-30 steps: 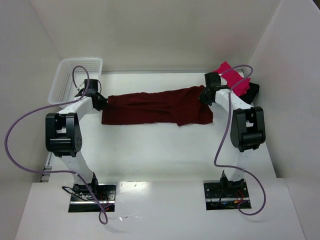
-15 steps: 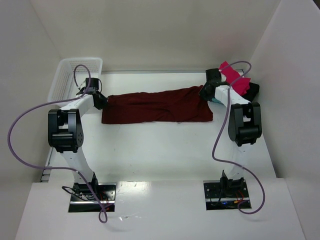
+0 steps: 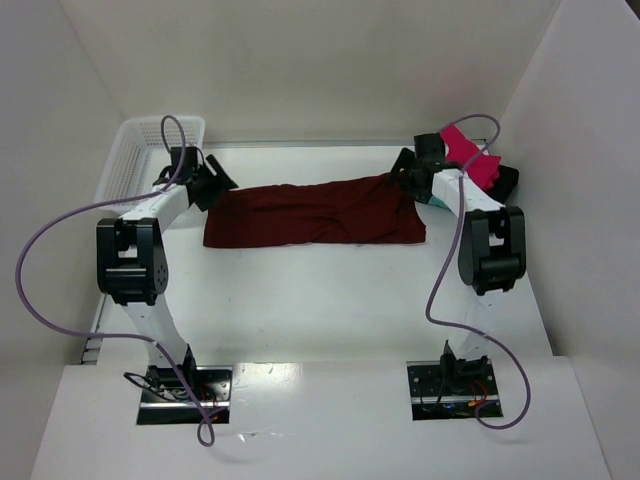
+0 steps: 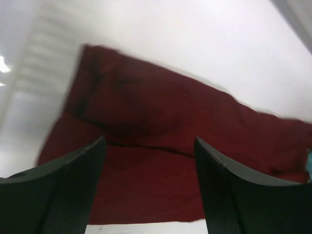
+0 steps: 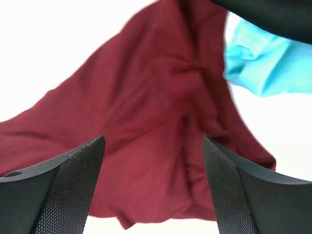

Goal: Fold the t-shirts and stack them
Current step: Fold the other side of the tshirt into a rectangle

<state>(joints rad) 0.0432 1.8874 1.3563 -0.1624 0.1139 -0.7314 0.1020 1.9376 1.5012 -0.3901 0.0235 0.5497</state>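
Observation:
The dark maroon t-shirt (image 3: 315,212) lies flat as a long band across the far middle of the table. My left gripper (image 3: 218,185) hovers open at its far left corner with nothing between its fingers, and in the left wrist view the left gripper (image 4: 148,141) has the maroon t-shirt (image 4: 161,122) below it. My right gripper (image 3: 400,170) stands open over the far right corner, and the right wrist view shows the right gripper (image 5: 152,139) above the rumpled maroon t-shirt (image 5: 146,97). Folded pink-red (image 3: 470,160), teal (image 5: 258,63) and black (image 3: 505,182) t-shirts sit stacked at the far right.
A white lattice basket (image 3: 135,160) stands at the far left corner, close behind the left arm. White walls close in the table on three sides. The stack of folded shirts is right beside the right gripper.
Both grippers have opened and let go of the maroon t-shirt's far corners. They have drawn back slightly from the cloth, which now lies flat.

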